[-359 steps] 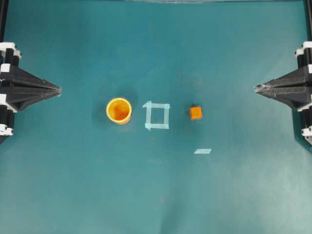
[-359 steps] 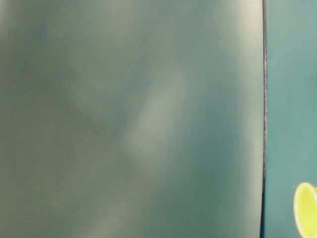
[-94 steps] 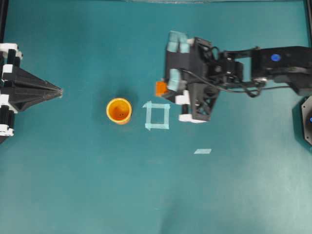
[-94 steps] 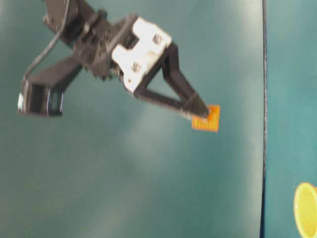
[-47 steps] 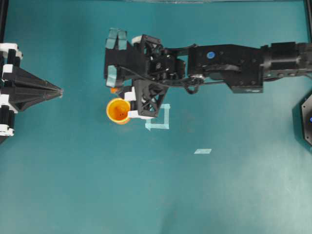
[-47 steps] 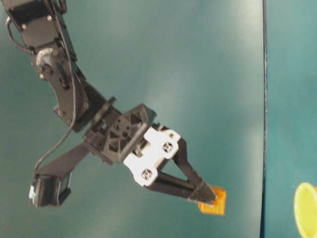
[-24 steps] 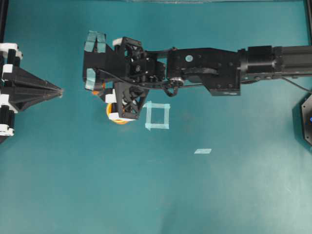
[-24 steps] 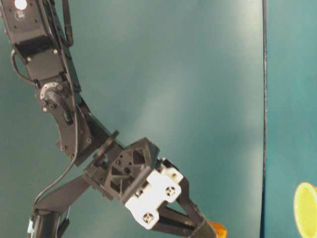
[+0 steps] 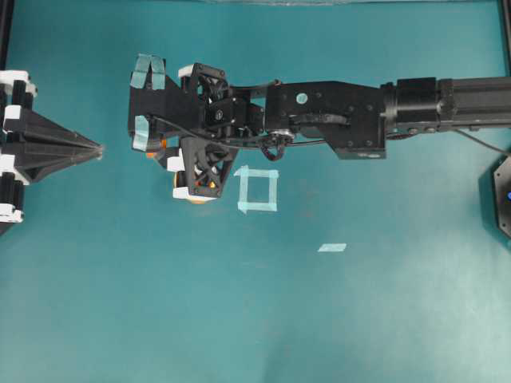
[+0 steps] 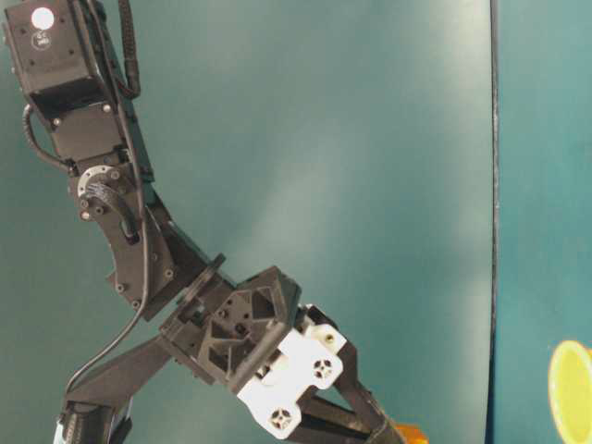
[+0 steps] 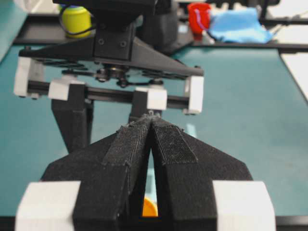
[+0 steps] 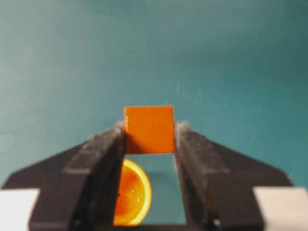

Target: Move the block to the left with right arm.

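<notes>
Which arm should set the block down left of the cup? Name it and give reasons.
Right. The right gripper already clamps the block above the cup. The left gripper sits shut at the table's edge, holding nothing.

We see the right arm [image 9: 335,108]: black w/ white brackets, blue tape strips, looping cable, round white sticker.

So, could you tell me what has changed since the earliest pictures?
The right gripper has taken hold of the block and carried it leftward past the tape square, above the cup. The cup, tape square and left gripper have not moved.
</notes>
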